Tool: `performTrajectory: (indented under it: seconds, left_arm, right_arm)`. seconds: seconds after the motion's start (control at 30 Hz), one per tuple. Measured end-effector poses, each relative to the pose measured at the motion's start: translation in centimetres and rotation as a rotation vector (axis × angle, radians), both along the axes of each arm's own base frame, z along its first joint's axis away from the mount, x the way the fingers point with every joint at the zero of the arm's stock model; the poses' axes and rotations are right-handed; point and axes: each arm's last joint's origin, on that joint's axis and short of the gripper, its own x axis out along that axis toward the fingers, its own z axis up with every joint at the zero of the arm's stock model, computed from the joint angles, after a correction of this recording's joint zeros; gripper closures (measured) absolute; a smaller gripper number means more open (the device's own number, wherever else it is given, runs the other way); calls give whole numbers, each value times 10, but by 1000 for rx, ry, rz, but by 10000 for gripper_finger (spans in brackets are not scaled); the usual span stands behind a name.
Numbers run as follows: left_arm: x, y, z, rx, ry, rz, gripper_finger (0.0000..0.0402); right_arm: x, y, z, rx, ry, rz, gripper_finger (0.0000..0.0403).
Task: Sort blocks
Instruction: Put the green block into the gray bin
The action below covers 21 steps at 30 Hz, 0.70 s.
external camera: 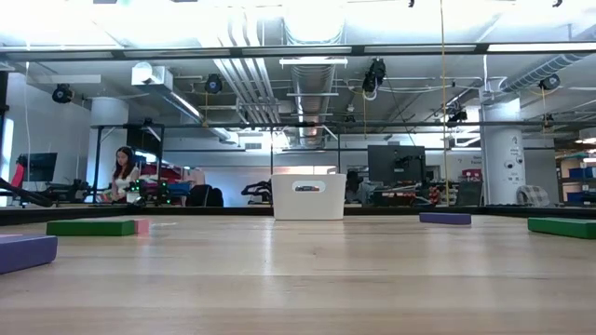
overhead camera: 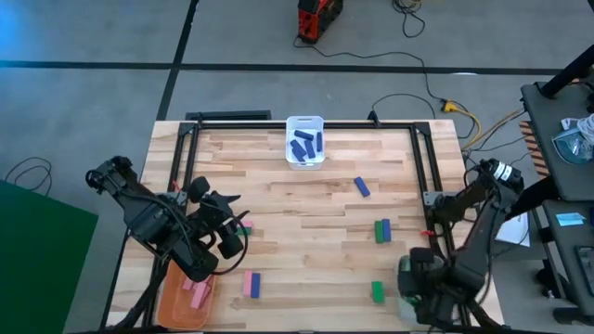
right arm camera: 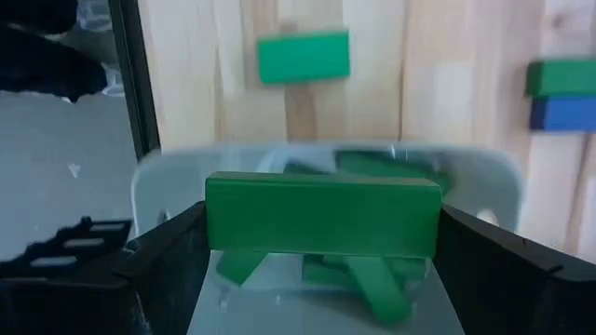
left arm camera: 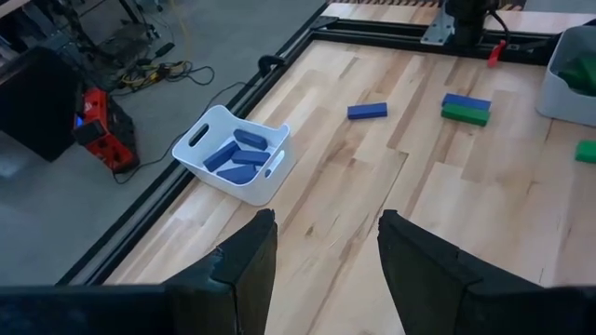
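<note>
Right tool clamps green block directly above grey bin (greens already inside), poised to drop. Left tool gapes empty, facing white bin.

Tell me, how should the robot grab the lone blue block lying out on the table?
Come straight down on the blue block and pinch its two long sides at the middle. It lies flat, slanted, with bare wood all around, so the fingers fit. The open left gripper would need turning to match.
</note>
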Motion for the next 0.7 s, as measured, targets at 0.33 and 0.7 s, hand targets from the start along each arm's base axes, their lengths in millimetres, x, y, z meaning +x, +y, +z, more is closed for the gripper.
performTrajectory:
  seconds: [0.33, 0.7]
  left_arm:
    - [3, -2, 1, -30, -36, 0, 235]
    - [6, -4, 3, -61, -73, 2, 235]
  right_arm:
    - [-29, 4, -20, -59, 43, -20, 35]
    - [-29, 5, -21, -54, 42, -22, 30]
